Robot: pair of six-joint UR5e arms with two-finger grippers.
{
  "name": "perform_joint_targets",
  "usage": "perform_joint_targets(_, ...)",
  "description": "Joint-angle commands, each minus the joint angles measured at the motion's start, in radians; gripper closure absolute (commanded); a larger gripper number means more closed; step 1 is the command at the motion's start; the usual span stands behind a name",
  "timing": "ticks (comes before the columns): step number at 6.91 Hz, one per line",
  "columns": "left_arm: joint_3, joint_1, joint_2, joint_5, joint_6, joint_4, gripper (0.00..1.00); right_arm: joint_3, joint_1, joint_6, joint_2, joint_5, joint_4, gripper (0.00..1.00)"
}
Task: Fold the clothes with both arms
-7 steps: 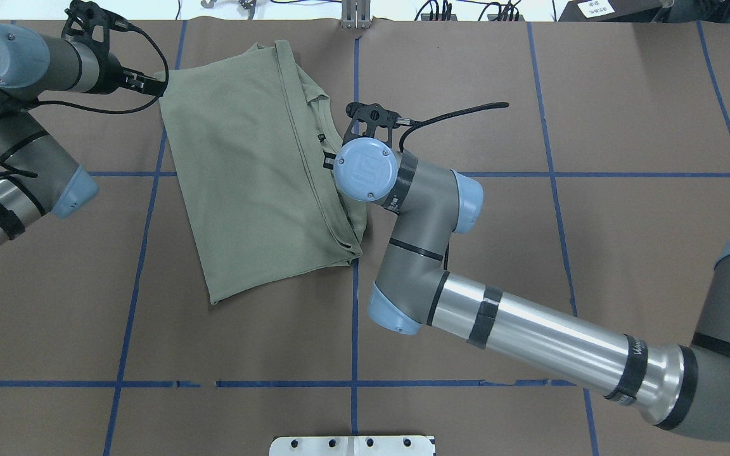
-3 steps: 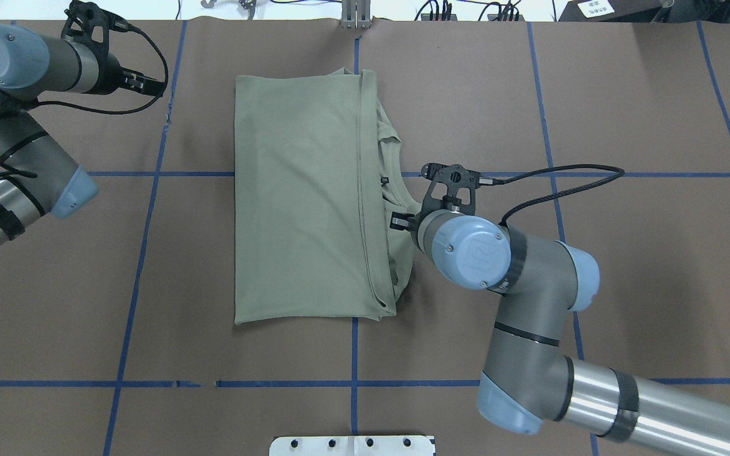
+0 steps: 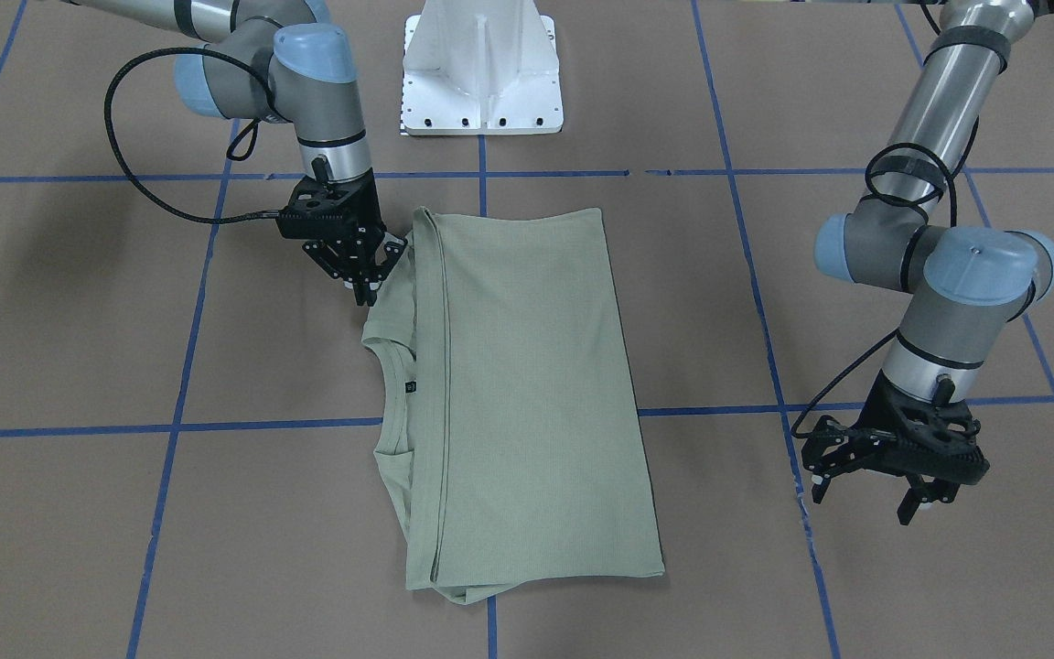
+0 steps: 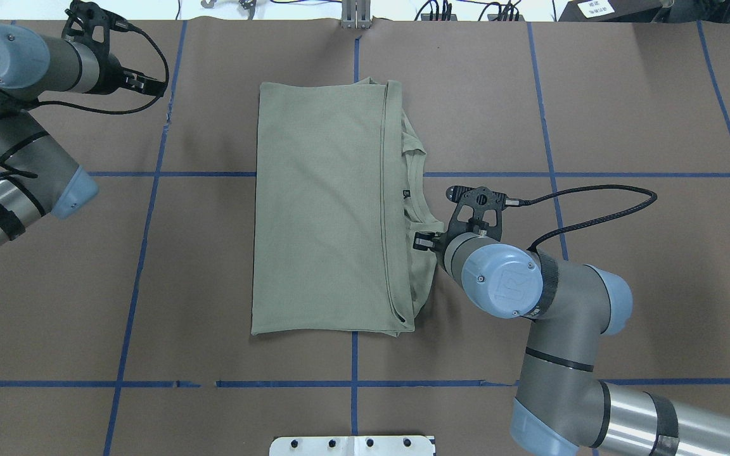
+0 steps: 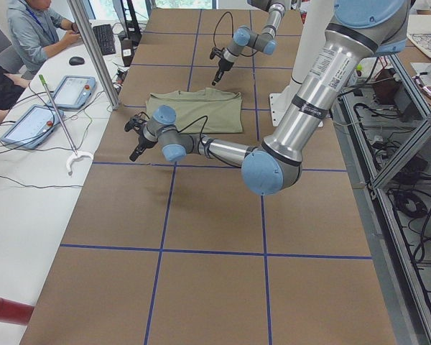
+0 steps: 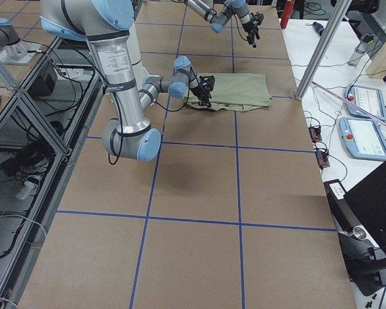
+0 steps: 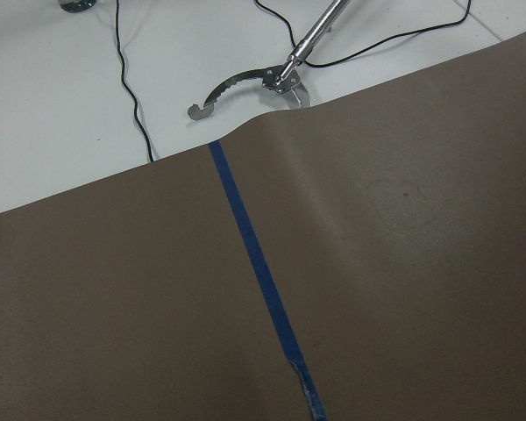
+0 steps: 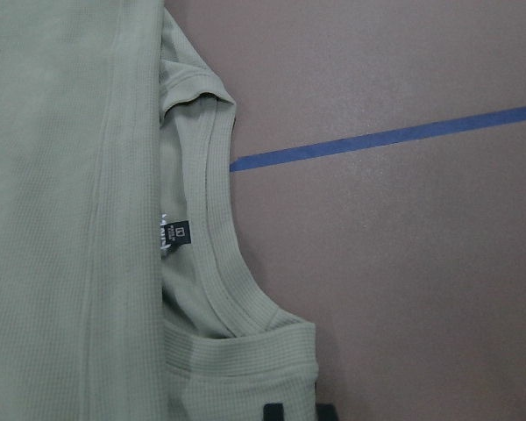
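The pale sage-green shirt (image 4: 320, 209) lies folded in a long rectangle at the table's middle, also in the front view (image 3: 527, 384). Its neckline and dark label (image 8: 177, 235) show along its right edge. My right gripper (image 4: 421, 240) is at the shirt's shoulder edge beside the neckline, low on the table and shut on the fabric; its fingertips (image 8: 272, 410) show at the bottom of the right wrist view. My left gripper (image 3: 865, 494) hangs open and empty above bare table, well to the left of the shirt (image 4: 153, 83).
Brown paper with blue tape grid lines (image 4: 354, 354) covers the table. The white pedestal base (image 3: 481, 73) stands at the robot's side. A metal grabber tool (image 7: 263, 83) lies on the white surface past the far edge. Operators sit there with tablets (image 5: 29, 29).
My right gripper has dragged the shirt to the right and toward the robot, turning it square with the grid. The left arm has not moved.
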Motion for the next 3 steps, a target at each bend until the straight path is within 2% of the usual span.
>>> perform_joint_targets(1,-0.002,0.001,0.001,0.000,0.000,0.000,0.00,-0.007,0.016,-0.061,0.064,0.034,-0.090,0.00)
perform_joint_targets(2,-0.002,0.001,0.001,-0.002,0.000,0.000,0.00,-0.010,0.029,-0.145,0.165,0.090,-0.230,0.00)
perform_joint_targets(3,-0.003,0.001,-0.001,-0.005,0.000,0.000,0.00,-0.014,0.032,-0.205,0.208,0.129,-0.294,0.00)
